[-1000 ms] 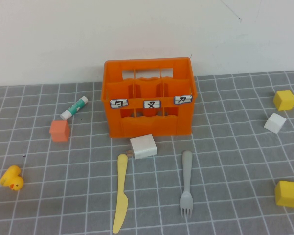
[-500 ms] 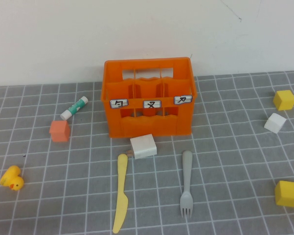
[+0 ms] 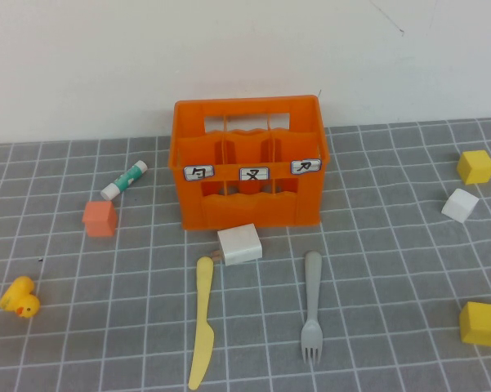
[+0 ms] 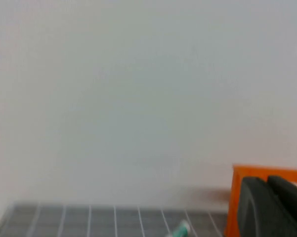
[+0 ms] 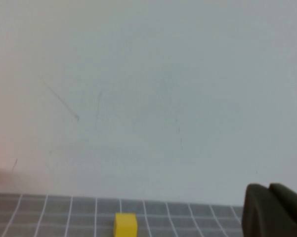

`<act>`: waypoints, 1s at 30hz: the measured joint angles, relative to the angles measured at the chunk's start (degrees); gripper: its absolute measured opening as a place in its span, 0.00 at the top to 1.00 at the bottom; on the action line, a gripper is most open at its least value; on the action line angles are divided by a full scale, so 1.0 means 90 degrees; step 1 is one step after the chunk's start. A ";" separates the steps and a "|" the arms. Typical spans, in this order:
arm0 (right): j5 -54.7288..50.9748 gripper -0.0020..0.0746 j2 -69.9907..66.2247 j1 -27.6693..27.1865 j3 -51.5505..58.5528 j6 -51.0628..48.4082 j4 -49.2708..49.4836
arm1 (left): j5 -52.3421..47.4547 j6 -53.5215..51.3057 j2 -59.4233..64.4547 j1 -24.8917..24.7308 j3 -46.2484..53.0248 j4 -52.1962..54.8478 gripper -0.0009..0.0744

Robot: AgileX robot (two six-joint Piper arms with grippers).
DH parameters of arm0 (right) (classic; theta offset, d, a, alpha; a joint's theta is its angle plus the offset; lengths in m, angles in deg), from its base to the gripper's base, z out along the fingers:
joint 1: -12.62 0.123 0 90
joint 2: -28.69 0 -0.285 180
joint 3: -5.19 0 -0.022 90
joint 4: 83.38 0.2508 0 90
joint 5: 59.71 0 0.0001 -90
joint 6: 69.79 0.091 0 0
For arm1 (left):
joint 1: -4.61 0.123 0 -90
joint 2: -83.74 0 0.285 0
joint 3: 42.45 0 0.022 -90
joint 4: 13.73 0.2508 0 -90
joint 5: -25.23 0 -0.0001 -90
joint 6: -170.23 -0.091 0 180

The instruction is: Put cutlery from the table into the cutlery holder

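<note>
Pale-yellow plastic knife (image 3: pixel 202 320) and grey plastic fork (image 3: pixel 311 305) lie apart on the grey gridded table (image 3: pixel 392 269) before the orange slotted cutlery holder (image 3: pixel 249 163); left gripper (image 4: pixel 274 207) and right gripper (image 5: pixel 274 210) barely visible, both shut and empty.

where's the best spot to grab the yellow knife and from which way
Grip the knife from above, probably mid-handle, closing across its narrow width: it lies flat, and the white box crowds its far end. Neither the left gripper nor the right gripper is near.
</note>
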 joint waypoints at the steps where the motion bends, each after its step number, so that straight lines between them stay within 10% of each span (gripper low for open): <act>1: -0.0142 0.98 0.0000 0.0000 -0.0192 0.0000 -0.0011 | -0.0027 0.0000 0.0000 0.0000 -0.0179 0.0129 0.99; 18: -0.4073 0.98 -0.2041 0.0000 -0.3297 -0.1533 0.0733 | -0.2989 -0.0260 0.1912 0.0000 -0.2494 0.0193 0.99; 30: -0.5398 0.98 -0.4005 0.0000 -0.3300 -0.5427 0.3721 | -0.4075 -0.1203 0.3762 0.0000 -0.2526 -0.2348 0.99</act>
